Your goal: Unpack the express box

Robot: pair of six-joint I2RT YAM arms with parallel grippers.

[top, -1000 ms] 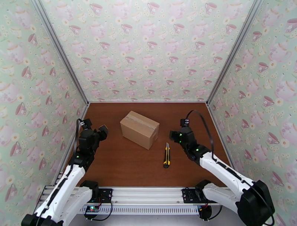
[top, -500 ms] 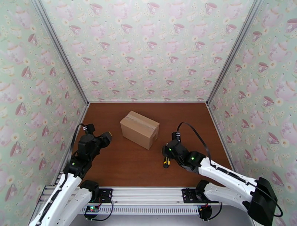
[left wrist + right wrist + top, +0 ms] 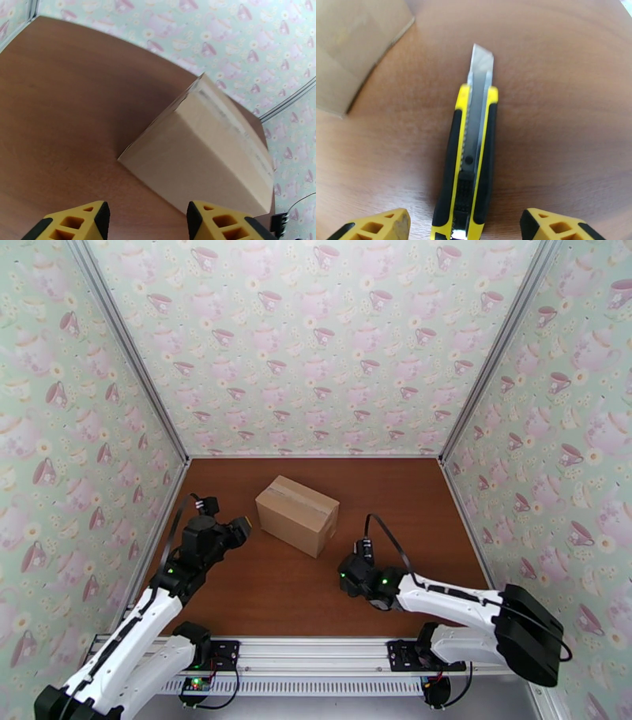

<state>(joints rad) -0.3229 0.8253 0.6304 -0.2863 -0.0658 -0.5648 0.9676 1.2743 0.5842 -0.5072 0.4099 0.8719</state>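
Smooth wood grain showing on table (image 3: 261, 595); express box (image 3: 297, 515) looking matt cardboard, tape strip (image 3: 233, 122) shining glossy; utility knife (image 3: 472, 165) showing bare metal blade (image 3: 481, 63).

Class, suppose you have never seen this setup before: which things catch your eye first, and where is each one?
The yellow and black knife with its blade out lies on the brown table, between the open fingers of the right tool. A closed cardboard box, taped along its top seam, sits at mid-table, with the open left tool pointed at it from the left. Teacup wallpaper covers the walls all round.
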